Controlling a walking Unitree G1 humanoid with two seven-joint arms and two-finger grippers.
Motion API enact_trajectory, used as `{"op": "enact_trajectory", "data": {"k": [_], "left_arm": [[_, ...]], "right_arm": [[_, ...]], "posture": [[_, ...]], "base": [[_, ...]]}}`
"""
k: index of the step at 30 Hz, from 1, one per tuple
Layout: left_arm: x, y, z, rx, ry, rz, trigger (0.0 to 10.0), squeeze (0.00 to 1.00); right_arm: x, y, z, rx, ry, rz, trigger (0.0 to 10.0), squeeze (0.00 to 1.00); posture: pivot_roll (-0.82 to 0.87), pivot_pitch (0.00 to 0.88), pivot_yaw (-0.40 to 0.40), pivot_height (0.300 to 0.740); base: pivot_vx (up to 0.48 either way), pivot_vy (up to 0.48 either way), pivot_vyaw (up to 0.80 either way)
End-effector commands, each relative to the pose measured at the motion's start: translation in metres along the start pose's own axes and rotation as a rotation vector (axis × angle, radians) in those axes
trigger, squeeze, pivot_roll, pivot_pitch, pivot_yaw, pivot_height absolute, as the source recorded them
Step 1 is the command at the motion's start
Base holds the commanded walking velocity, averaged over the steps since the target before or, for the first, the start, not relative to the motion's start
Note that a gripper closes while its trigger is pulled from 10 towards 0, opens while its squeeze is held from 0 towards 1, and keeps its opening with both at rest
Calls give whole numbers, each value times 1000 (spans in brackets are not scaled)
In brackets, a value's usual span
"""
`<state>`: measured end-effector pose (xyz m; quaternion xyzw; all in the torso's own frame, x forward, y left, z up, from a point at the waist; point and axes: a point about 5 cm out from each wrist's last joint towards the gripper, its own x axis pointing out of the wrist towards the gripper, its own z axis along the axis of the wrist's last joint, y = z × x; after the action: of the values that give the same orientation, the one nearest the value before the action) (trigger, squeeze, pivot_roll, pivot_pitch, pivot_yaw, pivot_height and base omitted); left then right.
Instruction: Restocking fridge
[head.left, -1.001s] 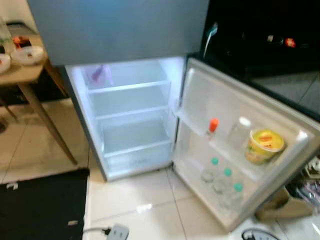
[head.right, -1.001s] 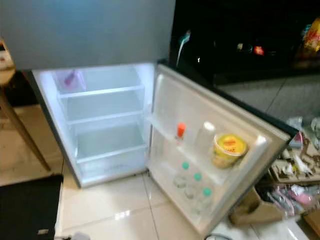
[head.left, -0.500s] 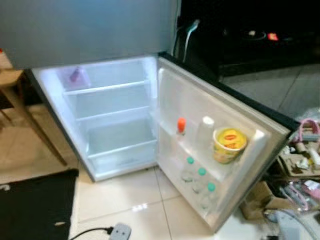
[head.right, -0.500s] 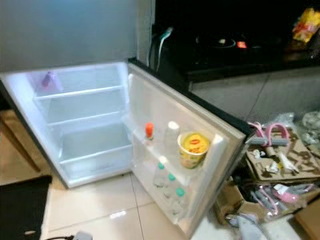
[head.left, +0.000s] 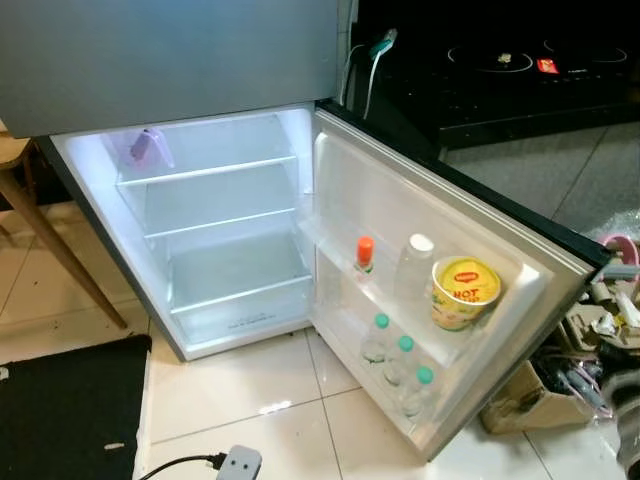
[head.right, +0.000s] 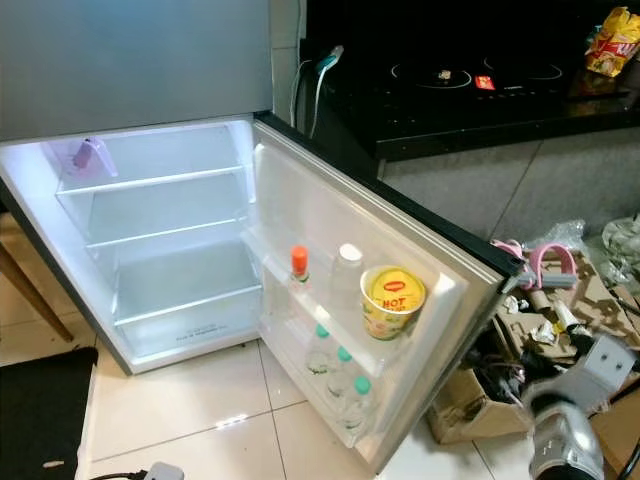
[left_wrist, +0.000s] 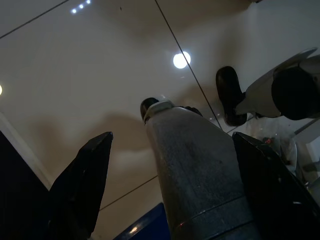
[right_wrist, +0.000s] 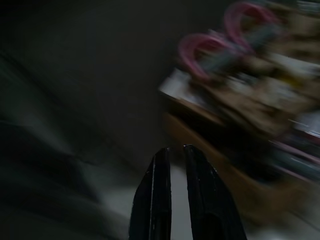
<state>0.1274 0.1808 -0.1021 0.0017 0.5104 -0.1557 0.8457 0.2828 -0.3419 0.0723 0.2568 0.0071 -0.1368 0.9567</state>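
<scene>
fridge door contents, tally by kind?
Green-capped bottles, lower door shelf: 3
Orange-capped bottle, upper door shelf: 1
White-capped clear bottle: 1
Yellow noodle cup: 1
Total: 6

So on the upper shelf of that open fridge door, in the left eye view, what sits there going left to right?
Small orange-capped bottle → clear white-capped bottle → yellow noodle cup.
</scene>
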Motion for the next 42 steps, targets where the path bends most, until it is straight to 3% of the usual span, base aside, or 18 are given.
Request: {"op": "enact_trajectory", "data": {"k": [1,8,10,11,12,14,15,16,24,26,27,28,29,31,34,37,38,42], "left_arm": [[-3,-7,-24,-25,86,-26,10000,0],[-3,-7,-24,-22,89,-26,10000,0],[-3,-7,-24,-20,90,-27,10000,0],[-3,-7,-24,-20,90,-27,10000,0],[-3,-7,-25,-19,90,-28,10000,0],[-3,-7,-25,-19,90,-28,10000,0],[-3,-7,-25,-20,91,-28,10000,0],[-4,-7,-26,-20,94,-28,10000,0],[-4,-6,-26,-23,96,-31,10000,0],[-4,-7,-27,-23,97,-32,10000,0],[-4,-7,-26,-24,97,-33,10000,0],[-4,-8,-27,-24,97,-35,10000,0],[-4,-8,-27,-24,97,-35,10000,0],[-3,-9,-26,-26,95,-37,10000,0],[-3,-9,-26,-27,94,-37,10000,0],[-3,-10,-26,-32,93,-36,10000,0],[-3,-10,-26,-32,93,-36,10000,0],[-3,-12,-28,-34,98,-36,10000,0]], "right_arm": [[5,12,3,51,-16,115,10000,0],[13,44,7,93,-21,368,10000,0],[9,61,-3,64,51,543,10000,0],[9,61,-3,64,51,543,10000,0],[5,68,-10,46,102,635,10000,0],[5,68,-10,46,102,635,10000,0],[0,73,-16,40,146,712,10000,0],[-19,86,-32,35,295,941,10000,0],[-57,116,-48,130,478,1254,10000,0],[-58,116,-54,126,490,1245,10000,0],[-53,110,-60,104,475,1188,10000,0],[-43,98,-68,37,455,1049,10000,0],[-43,98,-68,37,455,1049,10000,0],[-34,65,-90,-96,512,681,10000,0],[-36,60,-92,-116,524,636,10000,0],[-55,33,-111,-184,630,479,10000,0],[-55,33,-111,-184,630,479,10000,0],[-83,7,-136,-275,770,350,10000,0]], "posture": [[-70,59,-34,740],[-70,58,-33,740],[-69,62,-32,740],[-69,62,-32,740],[-68,63,-32,740],[-68,63,-32,740],[-68,63,-32,740],[-69,64,-31,740],[-77,68,-30,740],[-79,65,-31,740],[-78,66,-31,740],[-76,66,-32,740],[-76,66,-32,740],[-75,67,-37,740],[-75,67,-37,740],[-73,67,-39,740],[-73,67,-39,740],[-75,67,-37,740]], "base": [[0,0,0],[0,0,0],[0,0,0],[0,0,0],[0,0,0],[0,0,0],[0,0,0],[0,0,0],[0,0,0],[0,0,0],[0,0,0],[0,0,0],[0,0,0],[0,0,0],[0,0,0],[0,0,0],[0,0,0],[0,0,530]]}}
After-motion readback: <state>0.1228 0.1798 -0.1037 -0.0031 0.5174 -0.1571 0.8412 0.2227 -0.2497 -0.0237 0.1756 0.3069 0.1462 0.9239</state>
